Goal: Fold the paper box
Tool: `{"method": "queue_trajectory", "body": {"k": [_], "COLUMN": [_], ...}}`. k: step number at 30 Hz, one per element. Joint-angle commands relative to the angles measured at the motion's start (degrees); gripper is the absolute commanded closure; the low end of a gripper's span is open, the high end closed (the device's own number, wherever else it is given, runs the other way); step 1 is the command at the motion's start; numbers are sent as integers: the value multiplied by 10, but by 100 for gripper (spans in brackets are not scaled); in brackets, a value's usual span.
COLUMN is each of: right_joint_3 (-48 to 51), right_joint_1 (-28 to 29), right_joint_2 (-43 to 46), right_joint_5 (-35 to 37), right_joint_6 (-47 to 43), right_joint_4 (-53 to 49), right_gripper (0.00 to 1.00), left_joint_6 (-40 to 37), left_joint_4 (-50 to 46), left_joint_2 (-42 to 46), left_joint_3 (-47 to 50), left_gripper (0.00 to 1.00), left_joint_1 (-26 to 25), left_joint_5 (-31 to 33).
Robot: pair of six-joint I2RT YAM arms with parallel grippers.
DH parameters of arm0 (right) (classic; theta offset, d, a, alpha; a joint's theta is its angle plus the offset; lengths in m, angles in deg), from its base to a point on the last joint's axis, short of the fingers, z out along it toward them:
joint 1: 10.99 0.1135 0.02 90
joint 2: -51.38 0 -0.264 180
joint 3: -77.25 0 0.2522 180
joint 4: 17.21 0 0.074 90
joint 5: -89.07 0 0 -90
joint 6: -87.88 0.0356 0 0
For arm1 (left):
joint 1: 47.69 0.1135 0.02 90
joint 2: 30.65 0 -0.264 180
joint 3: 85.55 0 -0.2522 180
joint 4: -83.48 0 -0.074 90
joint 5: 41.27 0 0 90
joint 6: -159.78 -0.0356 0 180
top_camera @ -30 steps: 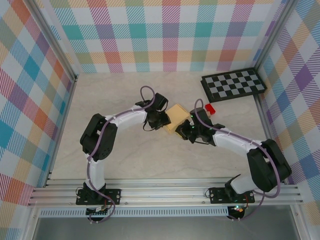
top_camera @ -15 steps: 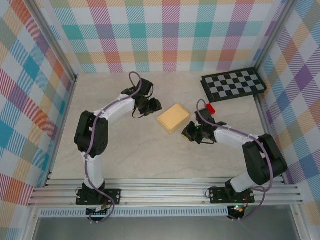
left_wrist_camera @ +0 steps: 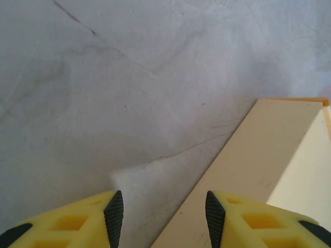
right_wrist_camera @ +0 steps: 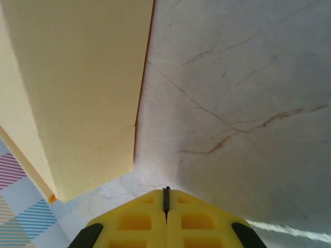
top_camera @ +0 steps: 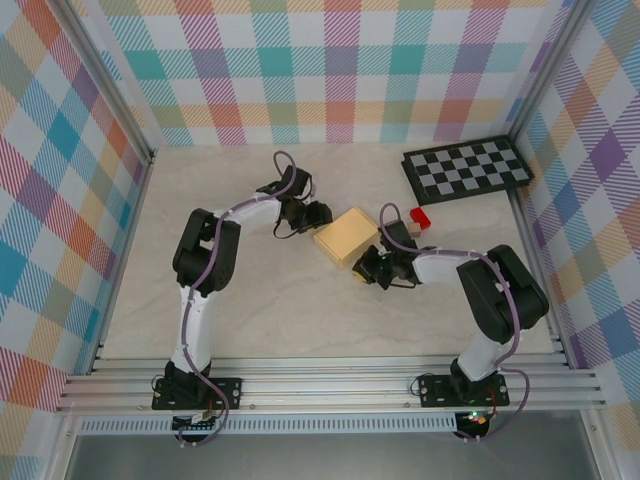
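Overhead, pale marbled table (top_camera: 250, 310) is seen beneath both arms. Checkerboard (top_camera: 466, 170) is set at far right corner. Paper box (top_camera: 346, 236), folded shut, is laid flat mid-table between grippers. Left gripper (top_camera: 318, 213) is held just beside box's left edge, jaws parted, nothing grasped. Right gripper (top_camera: 362, 268) is held by box's near corner, jaws clenched, empty. Red block (top_camera: 419, 217) is seen near box's right.

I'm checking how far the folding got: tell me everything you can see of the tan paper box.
The tan-yellow cardboard paper box is closed into a small flat rectangle with a matte top, paler side walls, a faint crease and orange at one corner. It lies flat, turned diagonally, on the pale marbled table between the arms. The left fingers stand open beside one edge, the right fingers are shut near its near corner; neither grips it.
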State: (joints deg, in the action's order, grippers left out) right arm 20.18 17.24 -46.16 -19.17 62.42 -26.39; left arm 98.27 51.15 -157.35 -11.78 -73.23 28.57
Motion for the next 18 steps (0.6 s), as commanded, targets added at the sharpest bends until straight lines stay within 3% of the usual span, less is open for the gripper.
{"method": "queue_trajectory", "body": {"k": [1,10,18], "right_joint_3": [-10,-43,-48], "right_joint_1": [3,2,13], "right_joint_2": [-18,-53,-70], "right_joint_5": [-7,-8,-49], "right_joint_6": [16,15,112], "right_joint_4": [35,54,127], "right_gripper": [96,96,97], "left_joint_6": [19,63,207], "left_joint_4": [47,50,69], "left_joint_2": [22,45,107], "left_joint_3": [29,87,186], "left_gripper": [51,51,51], "left_joint_1": [-9,-38,-103], "left_joint_5": [-10,8,88]}}
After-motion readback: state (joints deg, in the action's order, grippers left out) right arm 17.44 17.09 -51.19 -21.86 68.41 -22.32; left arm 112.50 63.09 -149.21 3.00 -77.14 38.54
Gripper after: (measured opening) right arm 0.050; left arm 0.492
